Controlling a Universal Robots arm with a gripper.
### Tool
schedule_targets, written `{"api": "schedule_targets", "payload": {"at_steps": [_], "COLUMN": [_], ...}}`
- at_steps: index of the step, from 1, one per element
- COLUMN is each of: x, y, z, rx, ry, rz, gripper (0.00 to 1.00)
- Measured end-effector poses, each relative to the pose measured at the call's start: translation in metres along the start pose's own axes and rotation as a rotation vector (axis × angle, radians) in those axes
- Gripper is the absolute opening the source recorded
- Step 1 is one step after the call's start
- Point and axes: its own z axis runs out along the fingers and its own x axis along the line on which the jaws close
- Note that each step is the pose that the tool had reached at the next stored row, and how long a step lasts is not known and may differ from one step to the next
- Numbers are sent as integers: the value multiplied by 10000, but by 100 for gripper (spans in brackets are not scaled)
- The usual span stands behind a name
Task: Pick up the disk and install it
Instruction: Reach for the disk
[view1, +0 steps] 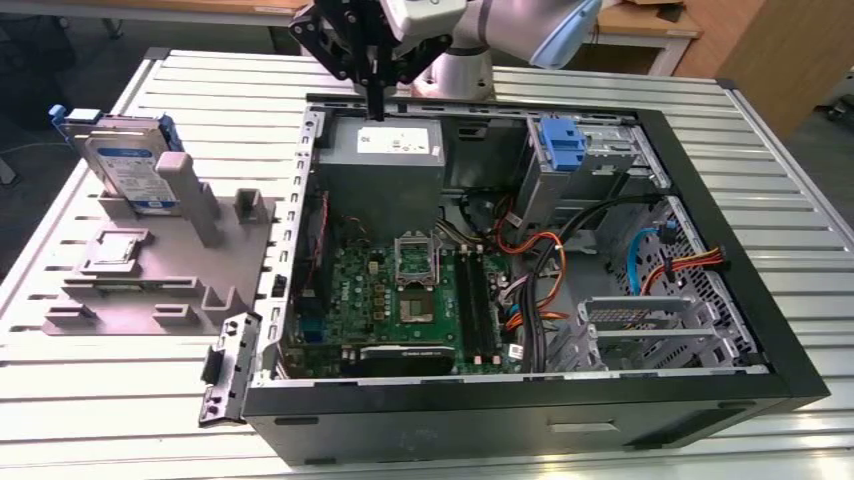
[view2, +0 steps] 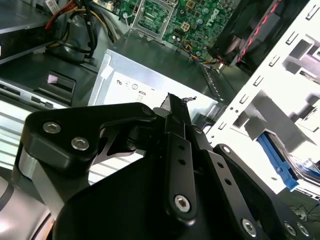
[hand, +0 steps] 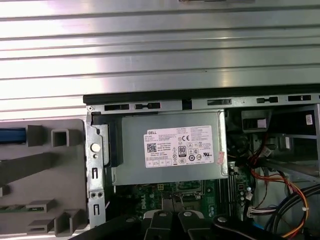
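My claw (view1: 378, 112) hovering with fingers pressed together, gripping nothing, tips hanging just above grey power-supply box (view1: 384, 150) inside open computer case (view1: 534, 405). Disk (view1: 131, 165) standing upright in grey holder (view1: 147, 270) on slatted table (view1: 134, 420), outside case toward exterior view's left, well apart from my claw. Blue bracket (view1: 566, 145) sitting in drive cage beside power-supply box.

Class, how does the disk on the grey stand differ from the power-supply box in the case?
The disk stands upright outside the case; the power-supply box sits inside it. The disk is thinner and smaller than the box. The disk carries blue rails; the box has none. Both are grey metal with labels.
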Motion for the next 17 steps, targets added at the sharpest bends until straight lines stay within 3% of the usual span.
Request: {"api": "schedule_targets", "payload": {"at_steps": [7, 17], "x": [57, 61], "y": [49, 50], "z": [1, 1], "rx": [2, 1], "ry": [1, 1], "rz": [-1, -1], "gripper": [10, 10]}}
